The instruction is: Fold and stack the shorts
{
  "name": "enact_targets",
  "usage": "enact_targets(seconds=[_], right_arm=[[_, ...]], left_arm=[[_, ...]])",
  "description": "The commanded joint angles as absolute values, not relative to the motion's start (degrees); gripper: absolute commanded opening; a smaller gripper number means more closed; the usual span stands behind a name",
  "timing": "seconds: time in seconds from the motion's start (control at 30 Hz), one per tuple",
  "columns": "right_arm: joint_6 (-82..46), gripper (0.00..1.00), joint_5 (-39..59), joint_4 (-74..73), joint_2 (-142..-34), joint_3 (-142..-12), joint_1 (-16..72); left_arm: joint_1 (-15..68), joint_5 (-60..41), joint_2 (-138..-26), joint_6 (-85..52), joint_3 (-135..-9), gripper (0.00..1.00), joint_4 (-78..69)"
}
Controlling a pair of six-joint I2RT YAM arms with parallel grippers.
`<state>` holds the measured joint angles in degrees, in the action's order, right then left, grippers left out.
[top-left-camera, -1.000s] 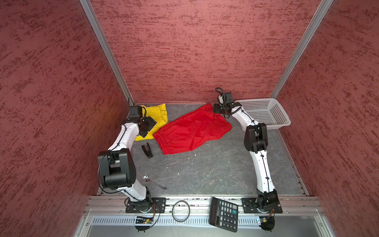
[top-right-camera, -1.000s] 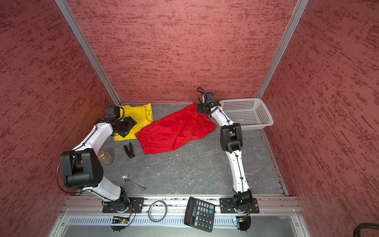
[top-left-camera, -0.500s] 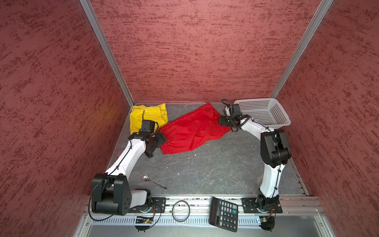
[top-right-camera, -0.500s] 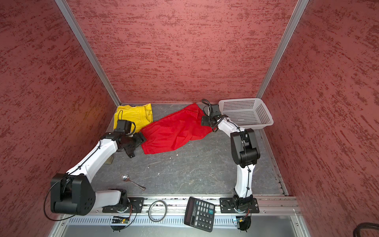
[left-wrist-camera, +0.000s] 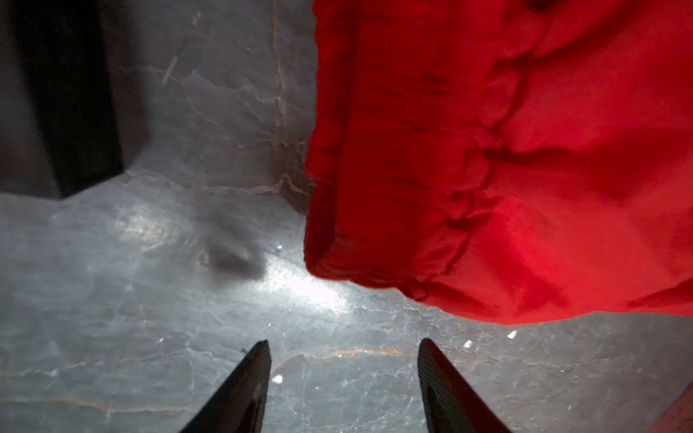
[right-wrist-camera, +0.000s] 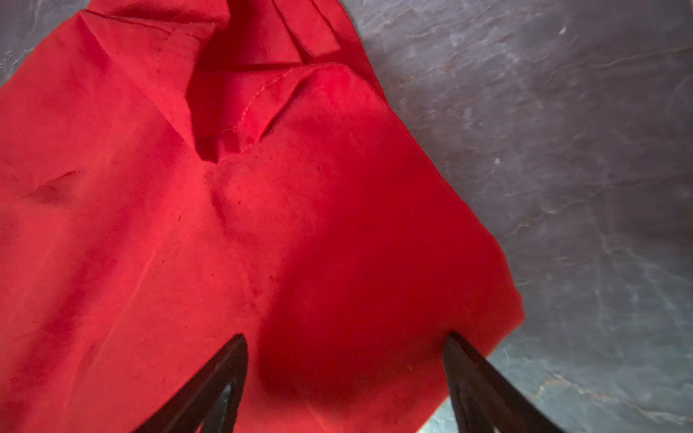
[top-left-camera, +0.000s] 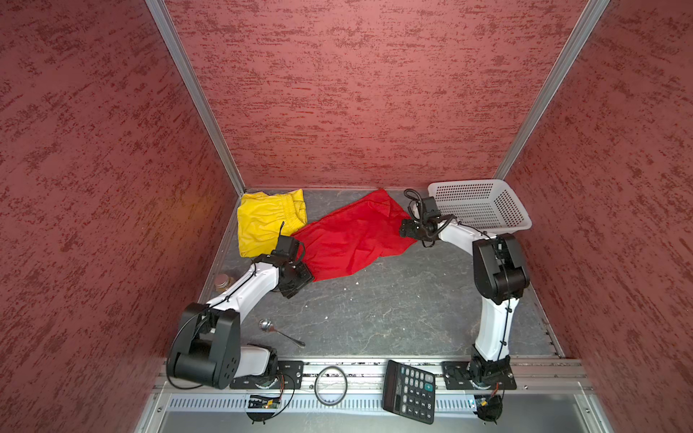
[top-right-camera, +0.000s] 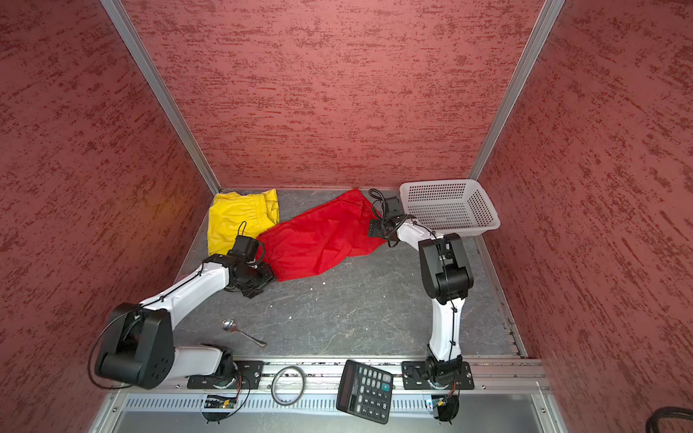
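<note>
Cloth this thin should be light, limp and a little slick: it will likely sag from a single pinch and bunch if dragged. The red shorts [top-left-camera: 352, 240] lie spread slantwise across the far half of the desk [top-left-camera: 375, 311]. The yellow shorts [top-left-camera: 262, 221] sit in its far left corner. The left gripper [left-wrist-camera: 343, 343] hangs with jaws apart and empty over bare desk, just short of the gathered waistband [left-wrist-camera: 480, 157], probably the firmest hold. The right gripper [right-wrist-camera: 345, 337] is spread wide astride a red leg corner. Whether its tips press the cloth is hard to tell. Pinching both ends together should keep it taut.
</note>
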<state>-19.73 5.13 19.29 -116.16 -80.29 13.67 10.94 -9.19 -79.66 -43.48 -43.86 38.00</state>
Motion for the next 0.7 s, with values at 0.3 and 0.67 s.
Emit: enact_targets(seconds=[0.3, 0.67], right_arm=[[-21.42, 0.76, 4.27, 16.65, -120.02, -80.41, 11.96], [-20.39, 0.29, 4.09, 17.35, -115.03, -75.69, 10.8]], left_arm=[[9.79, -8.64, -89.31, -43.42, -46.93, 0.73, 31.21], [4.46, -8.49, -88.54, -39.61, -47.67, 0.0, 33.68]])
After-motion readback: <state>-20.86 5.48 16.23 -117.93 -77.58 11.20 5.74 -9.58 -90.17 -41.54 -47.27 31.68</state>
